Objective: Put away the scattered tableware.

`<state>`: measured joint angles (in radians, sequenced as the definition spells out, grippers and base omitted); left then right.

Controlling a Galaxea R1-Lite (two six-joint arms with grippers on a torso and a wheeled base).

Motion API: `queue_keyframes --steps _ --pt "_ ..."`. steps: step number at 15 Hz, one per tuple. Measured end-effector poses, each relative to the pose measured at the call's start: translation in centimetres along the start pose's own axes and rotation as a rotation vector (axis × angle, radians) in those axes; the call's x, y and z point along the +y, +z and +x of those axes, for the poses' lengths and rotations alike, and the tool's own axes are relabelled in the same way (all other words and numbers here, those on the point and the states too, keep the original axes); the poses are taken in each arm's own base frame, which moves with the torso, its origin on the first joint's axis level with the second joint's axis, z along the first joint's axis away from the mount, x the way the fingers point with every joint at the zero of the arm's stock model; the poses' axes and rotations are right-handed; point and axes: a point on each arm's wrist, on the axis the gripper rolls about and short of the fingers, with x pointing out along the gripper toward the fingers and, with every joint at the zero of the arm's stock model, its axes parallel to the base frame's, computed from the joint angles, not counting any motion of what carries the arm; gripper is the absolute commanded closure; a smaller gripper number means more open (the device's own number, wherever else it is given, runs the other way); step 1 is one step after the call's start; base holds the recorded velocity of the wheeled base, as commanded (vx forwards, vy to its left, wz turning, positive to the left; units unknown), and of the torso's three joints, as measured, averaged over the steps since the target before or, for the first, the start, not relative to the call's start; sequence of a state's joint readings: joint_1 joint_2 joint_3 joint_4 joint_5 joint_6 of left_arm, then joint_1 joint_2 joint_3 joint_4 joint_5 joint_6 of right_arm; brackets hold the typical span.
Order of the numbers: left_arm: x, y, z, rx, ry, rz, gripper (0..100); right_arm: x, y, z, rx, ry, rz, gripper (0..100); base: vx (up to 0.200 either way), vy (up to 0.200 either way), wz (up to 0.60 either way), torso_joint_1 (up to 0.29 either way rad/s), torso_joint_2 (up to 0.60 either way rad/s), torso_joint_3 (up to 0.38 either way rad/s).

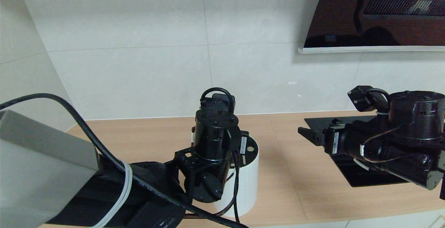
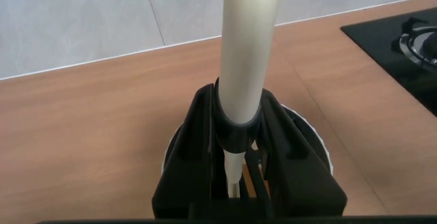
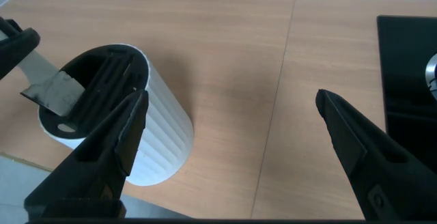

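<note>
Above the white holder [image 3: 164,149], our left gripper [image 2: 239,108] clasps a cream-handled utensil [image 2: 249,39]; we judge insertion underway: lower straight, then release

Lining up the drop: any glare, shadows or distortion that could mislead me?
Head view: the range hood mirrors the room and its edge bows, lens distortion. Left wrist view: even light on the cream handle, no glare. Right wrist view: faint shadow on the counter beside the white holder.
</note>
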<state>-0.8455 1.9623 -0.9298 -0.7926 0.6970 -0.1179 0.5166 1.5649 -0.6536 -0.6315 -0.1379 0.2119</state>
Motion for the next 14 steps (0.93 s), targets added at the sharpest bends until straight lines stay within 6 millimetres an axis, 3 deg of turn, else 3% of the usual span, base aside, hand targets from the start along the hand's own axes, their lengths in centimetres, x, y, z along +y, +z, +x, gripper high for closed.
queue_keyframes --steps 14 --pt "0.0 -1.5 0.2 0.041 0.004 0.036 100 0.0 -0.2 0.0 0.006 0.000 -0.003 0 0.000 0.000 0.00 0.000 0.00 0.000"
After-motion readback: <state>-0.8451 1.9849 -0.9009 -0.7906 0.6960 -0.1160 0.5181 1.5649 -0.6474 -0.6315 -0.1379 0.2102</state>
